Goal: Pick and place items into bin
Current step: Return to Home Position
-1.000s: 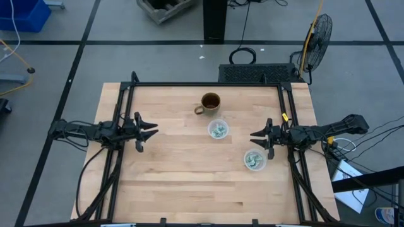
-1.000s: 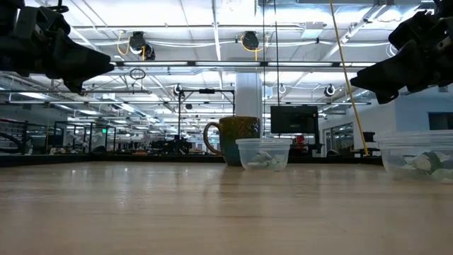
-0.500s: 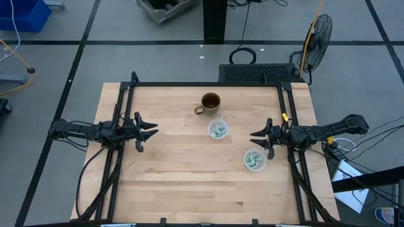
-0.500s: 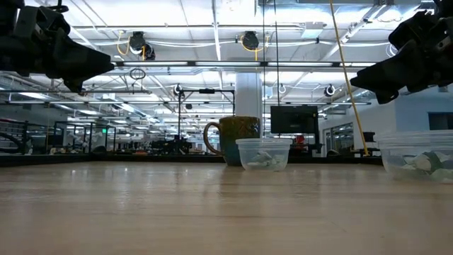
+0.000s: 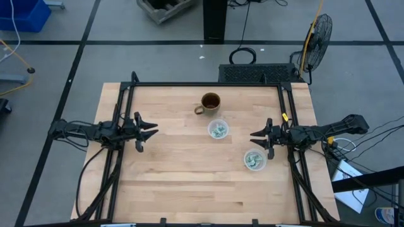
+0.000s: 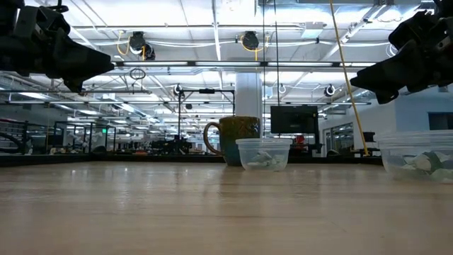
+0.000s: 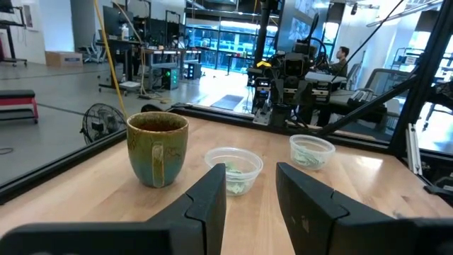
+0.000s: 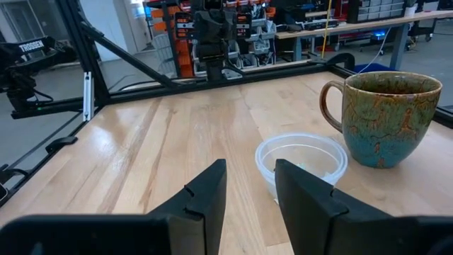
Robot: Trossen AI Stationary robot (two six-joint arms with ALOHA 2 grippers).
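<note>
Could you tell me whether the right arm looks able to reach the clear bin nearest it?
Probably yes. The right end effector hangs open just beside that bin, nothing between them; the mug and the other bin stand farther off, out of the way.

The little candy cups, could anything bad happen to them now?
One cup sits close beside the open right gripper; a low swing might knock it and spill the bits. The other cup stands right by the mug, so a bumped mug could push it. The left gripper waits apart.
</note>
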